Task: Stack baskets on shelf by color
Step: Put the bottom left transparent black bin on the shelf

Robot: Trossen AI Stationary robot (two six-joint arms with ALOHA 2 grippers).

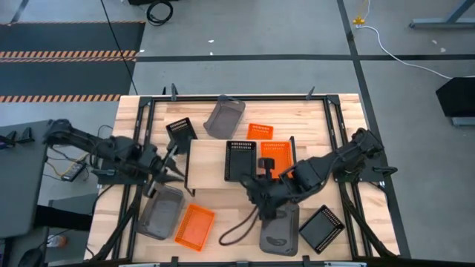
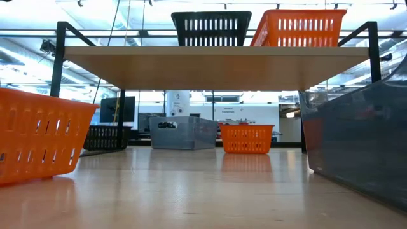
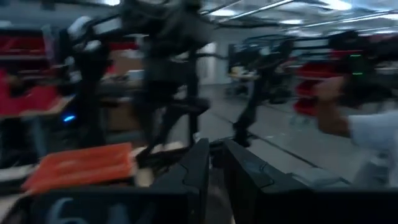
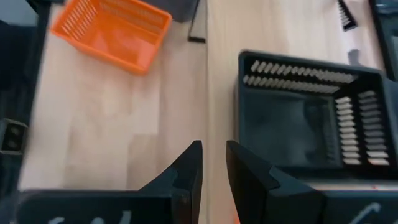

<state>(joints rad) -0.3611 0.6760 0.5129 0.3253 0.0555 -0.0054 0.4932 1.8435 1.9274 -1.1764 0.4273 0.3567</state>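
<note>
Grey workshop floor surrounds a light-wood plank counter (image 1: 326,119) framed by black rails; on it stands the low light-wood shelf on thin black legs (image 1: 208,165).

Shelf holds two baskets so far: a black perforated plastic basket (image 1: 240,160) near its middle and a bright orange perforated basket (image 1: 276,157) just beside it; low view shows both sitting side by side on the board, neither visibly stacked on another; no grey one up there.

Left on the counter: a small black perforated basket (image 1: 180,133) and a grey solid basket lying tilted (image 1: 225,116) behind the shelf, a small orange basket (image 1: 260,131) also behind it; in front, a second grey basket (image 1: 162,211), an orange basket (image 1: 194,225) beside it, a third grey basket (image 1: 280,231) and a black basket (image 1: 321,228).

Judgement: early going; two colours started, grey pile not begun, seven baskets outstanding.

Right pincer (image 4: 212,163) hovers above the shelf beside the black basket, fingers a narrow gap apart, grasping nothing seen. Left pincer (image 3: 216,160) sits off the shelf's left end, fingers likewise nearly together, nothing seen between them.
</note>
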